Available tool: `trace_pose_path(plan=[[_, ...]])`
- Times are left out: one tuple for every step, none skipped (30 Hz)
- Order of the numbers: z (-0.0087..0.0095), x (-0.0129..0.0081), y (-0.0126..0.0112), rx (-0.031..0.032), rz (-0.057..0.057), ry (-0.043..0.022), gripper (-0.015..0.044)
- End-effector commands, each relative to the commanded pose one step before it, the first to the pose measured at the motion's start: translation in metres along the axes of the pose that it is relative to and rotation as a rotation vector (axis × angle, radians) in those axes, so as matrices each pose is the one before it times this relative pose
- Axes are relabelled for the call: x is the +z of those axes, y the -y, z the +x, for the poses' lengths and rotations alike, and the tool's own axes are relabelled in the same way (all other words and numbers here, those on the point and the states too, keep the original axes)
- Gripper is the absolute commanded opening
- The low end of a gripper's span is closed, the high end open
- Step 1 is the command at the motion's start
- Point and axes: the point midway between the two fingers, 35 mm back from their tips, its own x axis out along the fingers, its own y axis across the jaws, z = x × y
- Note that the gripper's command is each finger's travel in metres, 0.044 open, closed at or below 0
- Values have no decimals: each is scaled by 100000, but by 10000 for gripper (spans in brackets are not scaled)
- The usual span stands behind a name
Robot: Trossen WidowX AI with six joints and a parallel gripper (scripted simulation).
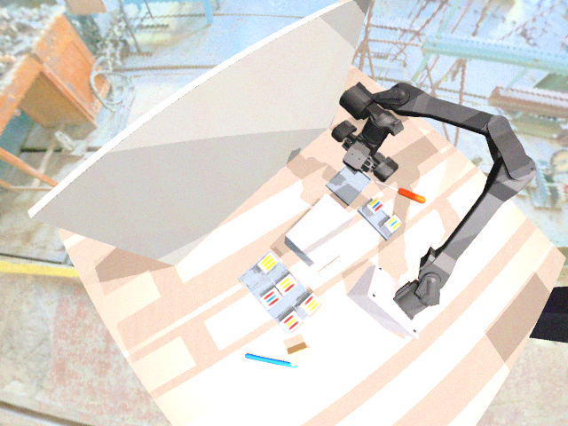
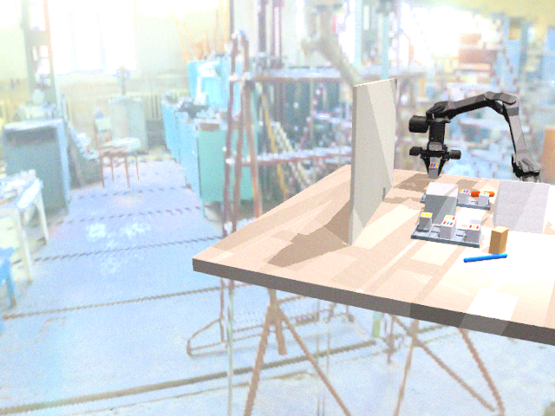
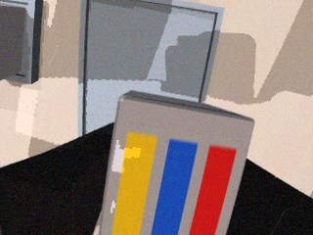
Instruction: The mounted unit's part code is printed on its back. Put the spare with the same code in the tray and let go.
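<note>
My gripper (image 1: 358,166) (image 2: 433,171) is shut on a grey spare (image 3: 172,196) (image 2: 433,165) whose label has yellow, blue and red stripes. It holds the spare in the air just above the flat grey tray (image 1: 349,191) (image 3: 131,46), near the tray's far edge. The spare does not touch the tray. The white mounted unit (image 1: 320,224) (image 2: 441,196) stands just in front of the tray. A small rack (image 1: 380,215) (image 2: 470,201) holds two striped spares. A larger rack (image 1: 274,286) (image 2: 447,228) holds several more.
A tall grey panel (image 1: 206,138) (image 2: 372,156) stands left of the tray. An orange-handled screwdriver (image 1: 411,195) (image 2: 478,192) lies right of it. A white box (image 1: 381,297) (image 2: 519,205) stands by the arm's base. A wooden block (image 1: 295,346) (image 2: 497,239) and a blue pen (image 1: 268,359) (image 2: 485,257) lie at the front.
</note>
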Motion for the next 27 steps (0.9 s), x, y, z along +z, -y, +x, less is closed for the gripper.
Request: trace_pose_path(plan=[[476,172,-142,491,-701,404,0],[87,-2,-1,-3,1,-4,0],[87,-2,-1,-3,1,-5,0],[87,-2,-1,-3,1,-5,0],[87,-2,-1,-3,1,-5,0],[87,-3,-2,-3,1,-6,0],[87,-3,-2,-3,1,-6,0],[86,-3,-2,-3,1,-6,0],[86,-3,-3,-3,1,-7,0],[86,-3,-3,-3,1,-7,0],[86,-3,-3,-3,1,-7,0],[86,-3,-3,-3,0,-8,0],[86,-3,-4,-3,0,-8,0],[86,-3,-4,-3,0,-8,0],[86,-3,-4,-3,0,-9,0],[86,-3,-4,-3,0,-9,0],[86,-3,-5,-3,0,-9,0],[86,-3,-5,-3,0,-10,0],[86,-4,-5,-3,0,-10,0],[86,-4,-6,-3,0,-10,0],[86,-4,-6,-3,0,-11,0],[86,-4,-6,-3,0,-11,0],[86,-4,-6,-3,0,-11,0],[86,-4,-7,-3,0,-12,0],[86,-4,-7,-3,0,-12,0],[86,-4,-7,-3,0,-12,0],[86,-4,-7,-3,0,-13,0]])
